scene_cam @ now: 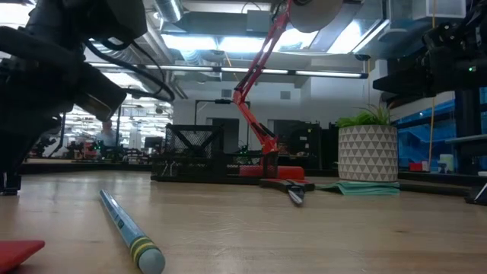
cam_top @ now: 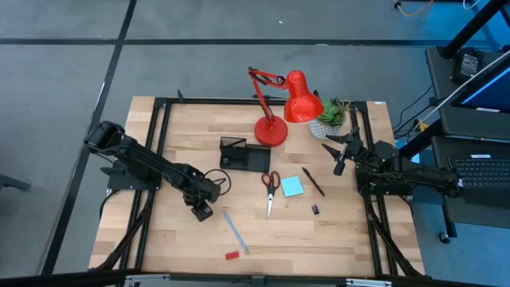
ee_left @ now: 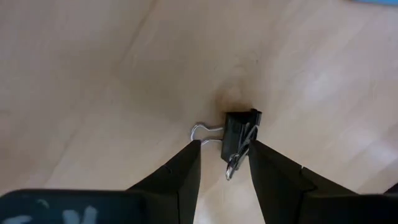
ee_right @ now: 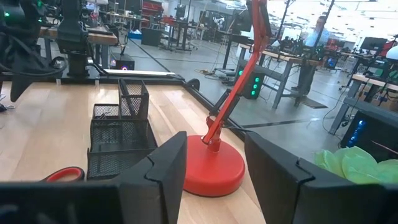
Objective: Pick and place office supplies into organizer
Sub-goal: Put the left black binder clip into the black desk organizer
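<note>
Two hands are ours to report, and we start with the left hand [cam_top: 202, 212], low over the table [cam_top: 159, 239] with its fingers [ee_left: 180, 177] apart and a small black binder clip [ee_left: 239, 134] lying on the wood just ahead of the gap between them; whether a finger touches the clip we cannot tell. Near this hand, on the side toward the table's front edge, lies the light-blue pencil [cam_top: 234, 231], and beyond it the small red block [cam_top: 232, 256]. Farther from the hand, toward the table's middle, we see the red-handled scissors [cam_top: 270, 190], the cyan sticky-note pad [cam_top: 292, 186] just beside them, a thin black pen [cam_top: 313, 182] and another tiny black clip [cam_top: 315, 210]. The black mesh organizer [cam_top: 242, 155] stands toward the back of the table, apart from the left hand, with the red desk lamp's [cam_top: 275, 108] round base close by it. Our right hand [cam_top: 341, 153] hangs above the table near the potted plant [cam_top: 333, 115], its fingers [ee_right: 155, 171] partly open with nothing between them, and it looks across at the lamp base and the organizer.
</note>
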`<state>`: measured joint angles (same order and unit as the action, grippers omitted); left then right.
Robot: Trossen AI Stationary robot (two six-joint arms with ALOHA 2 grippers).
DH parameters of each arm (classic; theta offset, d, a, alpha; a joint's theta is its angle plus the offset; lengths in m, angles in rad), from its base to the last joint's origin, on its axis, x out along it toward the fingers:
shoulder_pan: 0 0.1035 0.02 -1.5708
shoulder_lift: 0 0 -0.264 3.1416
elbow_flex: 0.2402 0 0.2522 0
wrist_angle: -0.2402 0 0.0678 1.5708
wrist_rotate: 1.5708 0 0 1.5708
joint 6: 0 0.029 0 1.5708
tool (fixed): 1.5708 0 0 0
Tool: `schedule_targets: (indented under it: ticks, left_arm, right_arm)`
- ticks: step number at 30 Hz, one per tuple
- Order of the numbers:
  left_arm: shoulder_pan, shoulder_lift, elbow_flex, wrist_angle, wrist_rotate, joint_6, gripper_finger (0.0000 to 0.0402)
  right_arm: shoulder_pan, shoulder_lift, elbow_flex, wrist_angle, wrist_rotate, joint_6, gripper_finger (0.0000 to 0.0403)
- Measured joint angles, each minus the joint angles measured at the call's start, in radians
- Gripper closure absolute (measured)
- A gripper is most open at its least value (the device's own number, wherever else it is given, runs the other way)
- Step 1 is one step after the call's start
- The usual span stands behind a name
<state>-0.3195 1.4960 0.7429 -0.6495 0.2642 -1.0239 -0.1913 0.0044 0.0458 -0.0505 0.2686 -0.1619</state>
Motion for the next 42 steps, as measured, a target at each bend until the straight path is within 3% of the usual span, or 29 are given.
schedule_targets:
  ticks: [4, 15, 26, 42]
  left_arm:
    - [0.000, 0.000, 0.000, 0.000, 0.001, 0.039, 0.0292]
    - [0.000, -0.001, 0.001, 0.003, 0.020, 0.064, 0.0395]
    - [0.018, -0.038, 0.031, 0.002, 0.111, 0.258, 0.0399]
    - [0.210, -0.087, 0.043, 0.217, -0.036, 0.802, 0.0399]
  right_arm:
    - [0.000, 0.000, 0.000, 0.000, 0.000, -0.001, 0.0237]
    - [0.000, 0.000, 0.000, 0.000, 0.000, -0.003, 0.0237]
    - [0.000, 0.000, 0.000, 0.000, 0.000, -0.003, 0.0237]
    - [0.000, 0.000, 0.000, 0.001, 0.000, -0.005, 0.0237]
